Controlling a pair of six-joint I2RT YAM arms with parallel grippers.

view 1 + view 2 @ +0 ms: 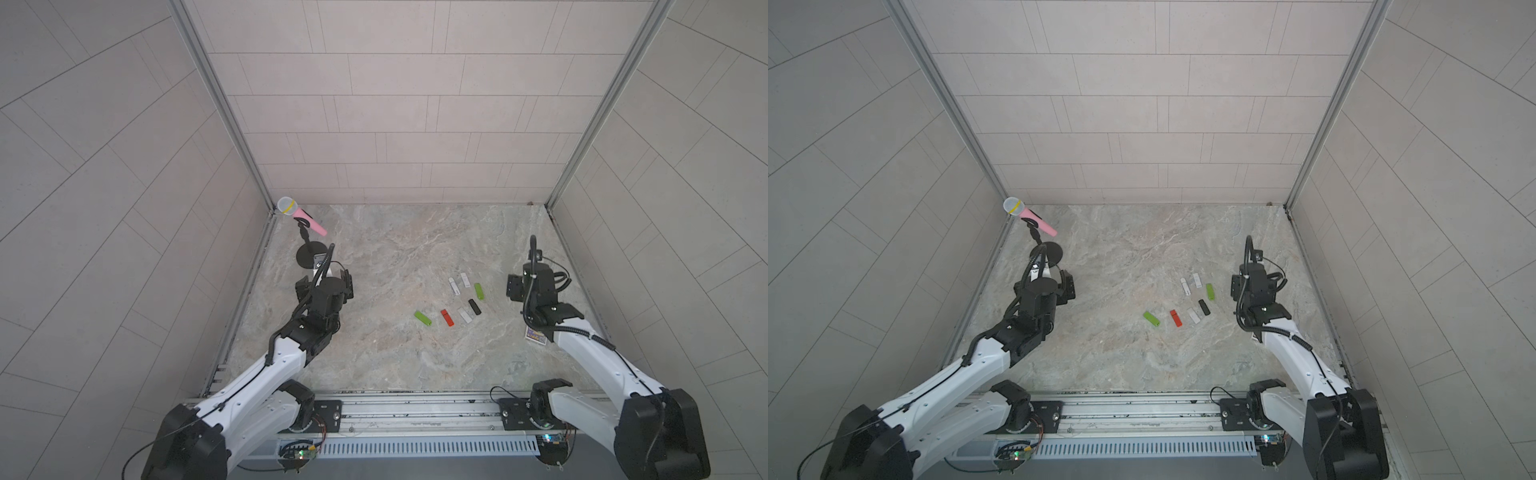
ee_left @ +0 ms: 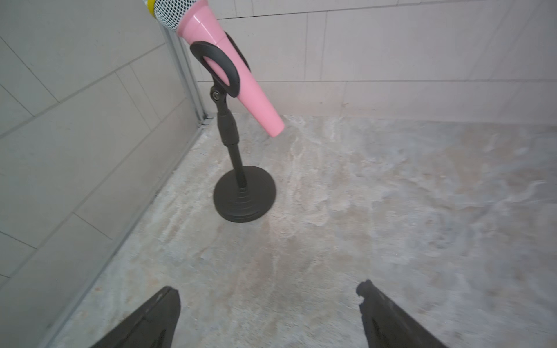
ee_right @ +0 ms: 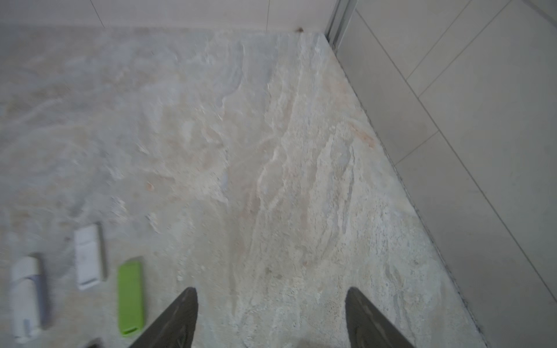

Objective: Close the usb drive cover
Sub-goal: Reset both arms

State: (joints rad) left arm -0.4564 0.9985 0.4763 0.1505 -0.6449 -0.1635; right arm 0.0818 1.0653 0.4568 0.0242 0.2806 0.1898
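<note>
In both top views several usb drives (image 1: 474, 306) lie right of the bench's (image 1: 374, 353) middle; a printed card (image 1: 535, 334) near the right edge is too small to read. Left wrist: left hand (image 2: 268, 292) apart, facing a pink microphone (image 2: 229, 69). Right wrist: right hand (image 3: 271, 290) apart, empty, green usb drive (image 3: 131, 296) just beside it.
</note>
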